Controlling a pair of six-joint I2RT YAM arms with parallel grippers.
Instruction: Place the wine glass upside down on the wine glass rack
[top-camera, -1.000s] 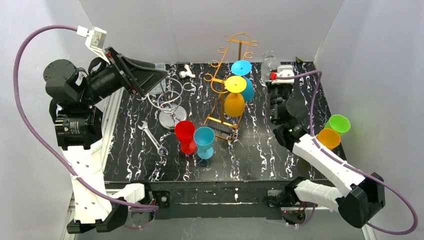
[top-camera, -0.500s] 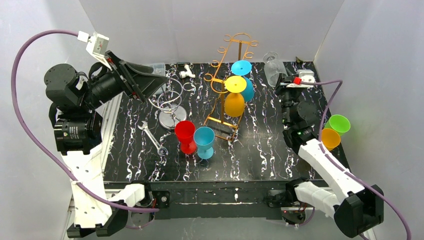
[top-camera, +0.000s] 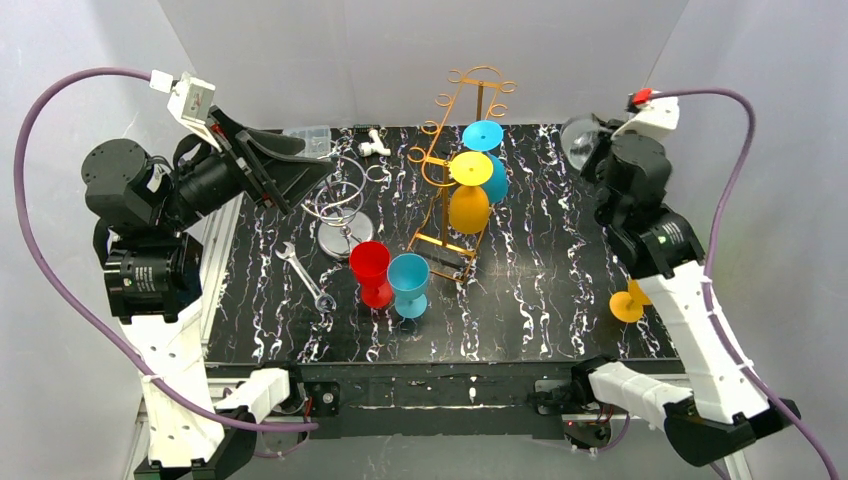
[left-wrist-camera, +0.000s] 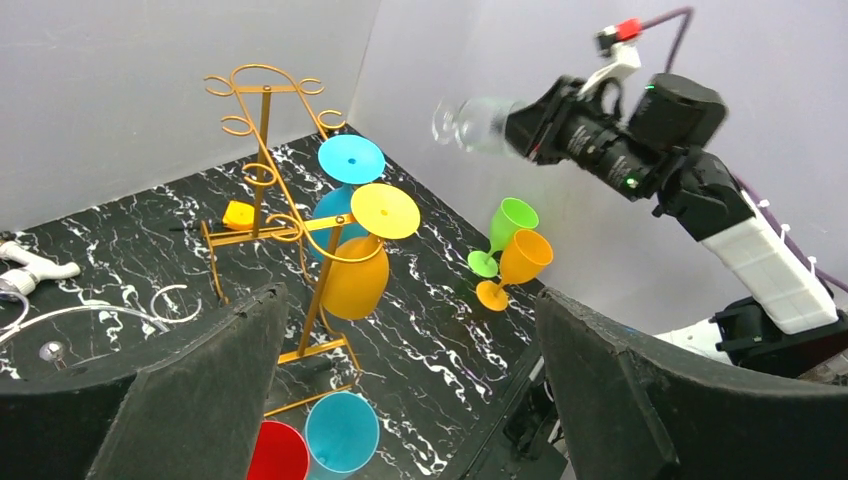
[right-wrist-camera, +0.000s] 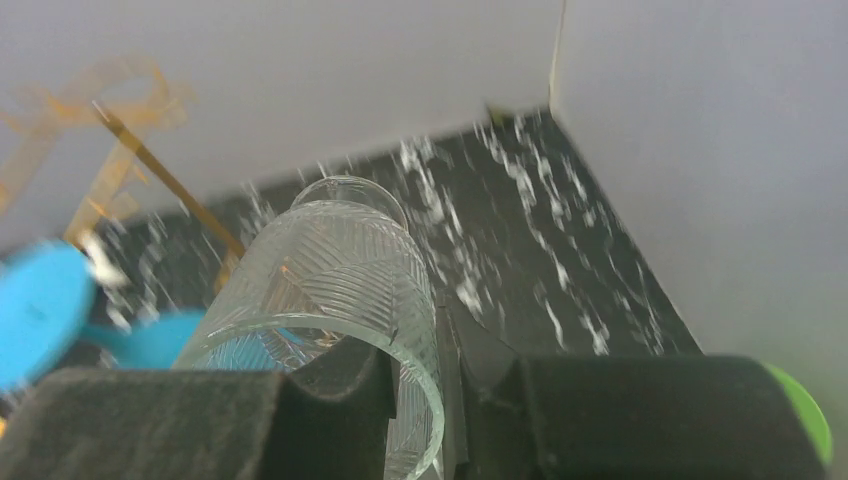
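We see the black marbled table (top-camera: 560, 300) filling the scene, with the gold wine glass rack (left-wrist-camera: 264, 140) standing near its middle toward the back. The left gripper (top-camera: 322, 160) hangs raised over the table's far left side, its fingers spread wide with nothing between them. The right gripper (right-wrist-camera: 415, 385) is raised over the far right corner, its fingers clamped on the wide end of the clear wine glass (left-wrist-camera: 475, 122). That glass lies roughly on its side in the air, its narrow end pointing toward the rack and well apart from it. On the rack we count an orange glass with a yellow foot (top-camera: 469, 205) and a blue glass (top-camera: 484, 135), both hanging upside down. A red glass (top-camera: 371, 265) and a light blue glass (top-camera: 408, 275) stand upright, touching, in front of the rack. An orange glass (left-wrist-camera: 520, 260) and a green glass (left-wrist-camera: 510, 220) stand by the right edge. A wrench (top-camera: 305, 275) lies left of the red glass.
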